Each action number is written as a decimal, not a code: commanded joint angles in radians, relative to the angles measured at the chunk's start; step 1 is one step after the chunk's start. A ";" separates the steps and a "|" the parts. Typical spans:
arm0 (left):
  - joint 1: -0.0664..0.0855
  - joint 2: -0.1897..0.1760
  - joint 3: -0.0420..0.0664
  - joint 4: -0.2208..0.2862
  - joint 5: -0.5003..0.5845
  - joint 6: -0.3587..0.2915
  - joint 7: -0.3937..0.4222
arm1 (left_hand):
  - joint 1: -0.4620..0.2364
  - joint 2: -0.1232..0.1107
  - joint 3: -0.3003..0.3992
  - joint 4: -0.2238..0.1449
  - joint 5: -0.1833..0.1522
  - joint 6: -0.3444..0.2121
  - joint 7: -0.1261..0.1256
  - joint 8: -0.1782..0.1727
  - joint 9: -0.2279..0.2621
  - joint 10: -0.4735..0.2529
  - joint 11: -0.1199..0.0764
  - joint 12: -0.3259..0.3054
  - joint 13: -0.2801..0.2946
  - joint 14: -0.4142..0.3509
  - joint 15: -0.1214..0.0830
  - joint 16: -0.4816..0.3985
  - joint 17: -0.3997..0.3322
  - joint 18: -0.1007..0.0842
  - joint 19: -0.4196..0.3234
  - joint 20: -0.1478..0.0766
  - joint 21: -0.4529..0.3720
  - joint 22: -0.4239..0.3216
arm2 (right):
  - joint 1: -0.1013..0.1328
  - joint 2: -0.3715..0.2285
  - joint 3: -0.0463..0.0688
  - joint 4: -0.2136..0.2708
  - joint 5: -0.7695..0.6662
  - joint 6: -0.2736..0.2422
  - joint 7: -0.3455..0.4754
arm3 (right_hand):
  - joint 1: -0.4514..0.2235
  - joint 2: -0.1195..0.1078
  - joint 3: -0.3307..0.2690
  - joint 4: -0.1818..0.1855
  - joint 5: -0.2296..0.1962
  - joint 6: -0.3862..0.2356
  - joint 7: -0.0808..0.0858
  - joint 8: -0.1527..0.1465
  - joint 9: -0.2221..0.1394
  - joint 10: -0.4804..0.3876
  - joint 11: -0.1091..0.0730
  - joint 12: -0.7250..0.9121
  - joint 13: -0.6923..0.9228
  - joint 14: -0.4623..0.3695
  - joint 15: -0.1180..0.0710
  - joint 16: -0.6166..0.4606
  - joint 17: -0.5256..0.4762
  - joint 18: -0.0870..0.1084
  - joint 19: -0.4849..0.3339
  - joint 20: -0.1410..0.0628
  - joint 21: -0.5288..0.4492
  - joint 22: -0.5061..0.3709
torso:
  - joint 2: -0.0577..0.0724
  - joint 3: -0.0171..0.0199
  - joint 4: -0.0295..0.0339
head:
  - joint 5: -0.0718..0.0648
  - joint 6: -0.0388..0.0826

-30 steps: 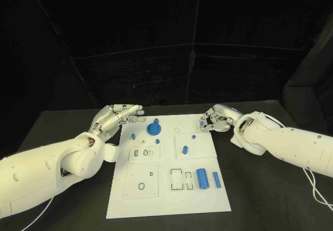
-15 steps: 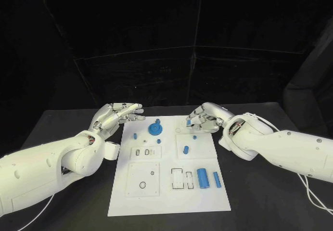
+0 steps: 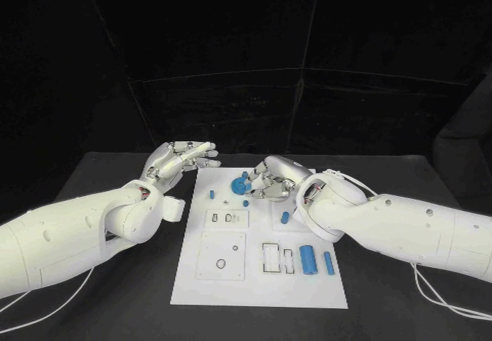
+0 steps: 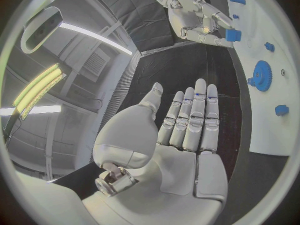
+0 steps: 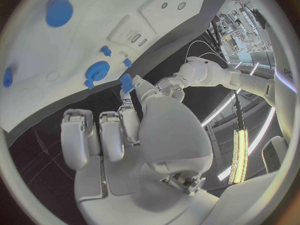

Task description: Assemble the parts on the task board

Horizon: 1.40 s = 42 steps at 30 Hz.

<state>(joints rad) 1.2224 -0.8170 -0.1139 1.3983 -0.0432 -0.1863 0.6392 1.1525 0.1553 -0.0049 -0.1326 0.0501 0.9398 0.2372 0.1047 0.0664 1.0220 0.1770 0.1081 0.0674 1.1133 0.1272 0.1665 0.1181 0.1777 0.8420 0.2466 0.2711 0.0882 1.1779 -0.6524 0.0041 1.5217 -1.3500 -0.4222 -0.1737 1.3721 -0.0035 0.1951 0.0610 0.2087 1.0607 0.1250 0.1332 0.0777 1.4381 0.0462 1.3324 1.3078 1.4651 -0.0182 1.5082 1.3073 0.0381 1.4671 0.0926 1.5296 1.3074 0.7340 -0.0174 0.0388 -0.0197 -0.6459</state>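
Note:
The white task board (image 3: pixel 200 284) lies in the middle of the black table. My right hand (image 3: pixel 271 179) hovers over the board's far end, just beside the blue gear (image 3: pixel 238 187). It pinches a small blue block (image 5: pixel 127 82) between thumb and fingertip; the left wrist view shows the same block (image 4: pixel 233 35) in that hand (image 4: pixel 197 15). My left hand (image 3: pixel 183 158) hangs at the board's far left corner, fingers straight and apart, holding nothing. A blue cylinder (image 3: pixel 310 258) and a thinner blue pin (image 3: pixel 328 261) lie at the board's near right.
Small blue pieces stand on the board near the gear: one on its left (image 3: pixel 212 192), one just in front of it (image 3: pixel 247 203), another by my right forearm (image 3: pixel 282 217). Black table (image 3: pixel 92 291) surrounds the board on both sides.
My right hand has carried the small blue block leftward from the board's far right edge to beside the gear. The left hand has kept its place at the corner.

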 commanded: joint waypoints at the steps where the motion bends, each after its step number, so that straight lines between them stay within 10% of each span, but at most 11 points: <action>1: 0.002 0.005 0.001 -0.007 0.014 0.009 0.015 | 0.000 0.012 0.006 -0.002 0.002 -0.005 0.005 -0.005 0.000 0.000 0.007 -0.005 0.000 0.003 0.006 -0.005 0.001 0.007 0.004 0.003 -0.004 -0.002 | -0.014 0.024 -0.001 -0.003 -0.075 0.036 -0.052 | -0.006 0.001 0.003 0.005 -0.002 0.003 0.000 0.001 0.000 -0.002 -0.006 -0.005 0.047 0.079 -0.009 0.003 0.138 -0.018 0.040 -0.006 0.006 0.180 | -0.002 -0.0032 0.0005 | 0.011 -0.009; 17: 0.002 0.019 0.001 -0.039 0.025 0.005 0.020 | 0.001 0.012 0.007 -0.003 0.002 -0.004 0.005 -0.005 0.000 0.001 0.006 -0.005 0.000 0.003 0.006 -0.005 0.001 0.007 0.004 0.003 -0.005 -0.002 | -0.073 0.118 -0.016 -0.048 -0.159 0.084 -0.081 | -0.006 0.001 0.004 0.004 -0.001 0.002 0.000 0.001 0.000 -0.003 -0.006 -0.007 0.045 0.078 -0.009 0.002 0.136 -0.017 0.038 -0.006 0.005 0.178 | -0.001 0.0005 0.0020 | 0.025 -0.020; 42: 0.002 0.025 0.001 -0.042 0.026 0.011 0.015 | 0.001 0.012 0.007 -0.003 0.002 -0.004 0.005 -0.005 0.000 0.001 0.006 -0.005 0.000 0.004 0.006 -0.005 0.002 0.008 0.005 0.003 -0.005 -0.002 | -0.085 0.136 -0.018 -0.079 -0.202 0.138 -0.107 | -0.006 -0.001 0.005 0.002 0.002 -0.001 0.000 -0.002 -0.001 -0.006 -0.006 -0.011 0.042 0.077 -0.009 0.000 0.133 -0.016 0.036 -0.006 0.003 0.174 | -0.001 0.0013 -0.0001 | 0.026 -0.025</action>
<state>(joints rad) 1.2227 -0.7934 -0.1140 1.3567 -0.0220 -0.1864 0.6422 1.1525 0.1553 -0.0022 -0.1353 0.0501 0.9398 0.2372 0.1047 0.0664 1.0220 0.1770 0.1081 0.0674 1.1133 0.1272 0.1665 0.1186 0.1776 0.8420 0.2466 0.2711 0.0876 1.0964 -0.5144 -0.0103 1.4464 -1.5261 -0.3250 -0.2561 1.3656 -0.0104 0.1946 0.0608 0.2037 1.0541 0.1265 0.1295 0.0765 1.4344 0.0426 1.3271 1.3077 1.4688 -0.0218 1.5081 1.3073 0.0383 1.4671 0.0928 1.5296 1.3074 0.7331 -0.0163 0.0404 0.0062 -0.6698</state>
